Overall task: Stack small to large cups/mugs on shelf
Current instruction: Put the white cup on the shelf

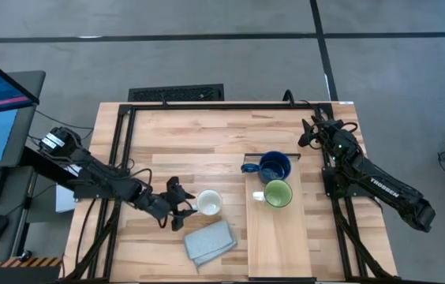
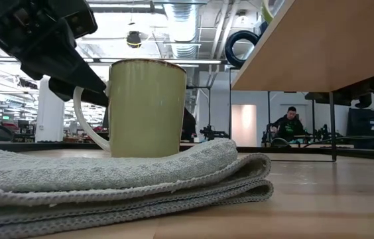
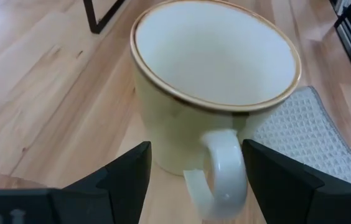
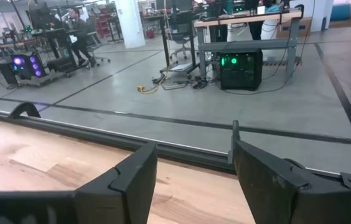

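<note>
Left gripper lined up on the cream mug's handle, fingers spread, nothing held.

We judge the reach-to-grasp step: next, close on the handle, lift, carry to the shelf, where the blue mug and green mug already sit. Cream mug stands on the tabletop beside the cloth. Right gripper waits at the far right corner, parted, empty. Big workshop hall behind.

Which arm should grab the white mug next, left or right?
Left. The left gripper is open right beside the white mug, fingers either side of its handle in the wrist view. The right gripper waits at the table's far right edge, beyond the shelf holding the other two mugs.
</note>
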Controlling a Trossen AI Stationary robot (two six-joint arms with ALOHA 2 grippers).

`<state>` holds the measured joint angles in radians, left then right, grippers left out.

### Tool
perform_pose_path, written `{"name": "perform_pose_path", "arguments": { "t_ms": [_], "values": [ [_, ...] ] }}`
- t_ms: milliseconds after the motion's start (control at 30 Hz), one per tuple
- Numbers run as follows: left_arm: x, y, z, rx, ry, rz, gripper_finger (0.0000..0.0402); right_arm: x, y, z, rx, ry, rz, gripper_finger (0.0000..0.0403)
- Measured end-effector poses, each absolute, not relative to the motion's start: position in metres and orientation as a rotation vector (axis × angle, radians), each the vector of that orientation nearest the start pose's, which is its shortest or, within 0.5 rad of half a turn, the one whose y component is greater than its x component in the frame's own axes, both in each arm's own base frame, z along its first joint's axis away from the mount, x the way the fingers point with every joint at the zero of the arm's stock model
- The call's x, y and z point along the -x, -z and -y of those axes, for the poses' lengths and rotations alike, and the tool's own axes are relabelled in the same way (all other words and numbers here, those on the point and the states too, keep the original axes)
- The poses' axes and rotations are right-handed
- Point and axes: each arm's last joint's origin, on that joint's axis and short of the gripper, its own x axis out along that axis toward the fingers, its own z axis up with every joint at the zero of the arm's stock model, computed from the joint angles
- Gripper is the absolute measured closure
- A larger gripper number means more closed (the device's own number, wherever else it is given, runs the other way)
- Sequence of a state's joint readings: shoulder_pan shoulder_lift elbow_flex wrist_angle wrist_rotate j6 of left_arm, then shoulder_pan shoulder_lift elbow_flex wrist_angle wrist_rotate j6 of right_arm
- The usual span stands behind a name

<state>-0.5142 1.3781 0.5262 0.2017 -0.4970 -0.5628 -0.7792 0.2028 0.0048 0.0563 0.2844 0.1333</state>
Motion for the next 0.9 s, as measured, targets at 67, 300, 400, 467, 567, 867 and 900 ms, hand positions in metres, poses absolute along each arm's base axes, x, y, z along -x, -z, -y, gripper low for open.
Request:
{"name": "perform_pose_path", "arguments": {
  "t_ms": [67, 300, 400, 467, 567, 867, 900],
  "values": [
    [-0.225, -0.161, 0.109, 0.243, -0.137, -0.556, 0.016, -0.071, -0.154, 0.082, -0.156, 1.07, -0.073, 0.0168],
    [-0.229, -0.161, 0.104, 0.279, -0.123, -0.575, 0.0177, -0.071, -0.154, 0.082, -0.156, 1.07, -0.074, 0.0168],
    [-0.229, -0.161, 0.103, 0.285, -0.117, -0.58, 0.0181, -0.071, -0.154, 0.082, -0.156, 1.07, -0.073, 0.0168],
    [-0.229, -0.16, 0.102, 0.289, -0.112, -0.585, 0.0181, -0.071, -0.154, 0.082, -0.156, 1.07, -0.074, 0.0168],
    [-0.23, -0.16, 0.101, 0.295, -0.107, -0.589, 0.0181, -0.071, -0.154, 0.082, -0.156, 1.07, -0.074, 0.0168],
    [-0.231, -0.162, 0.101, 0.287, -0.087, -0.579, 0.0182, -0.071, -0.154, 0.082, -0.156, 1.07, -0.074, 0.0168],
    [-0.232, -0.162, 0.101, 0.282, -0.086, -0.578, 0.0182, -0.071, -0.154, 0.082, -0.156, 1.07, -0.073, 0.0168]
  ]
}}
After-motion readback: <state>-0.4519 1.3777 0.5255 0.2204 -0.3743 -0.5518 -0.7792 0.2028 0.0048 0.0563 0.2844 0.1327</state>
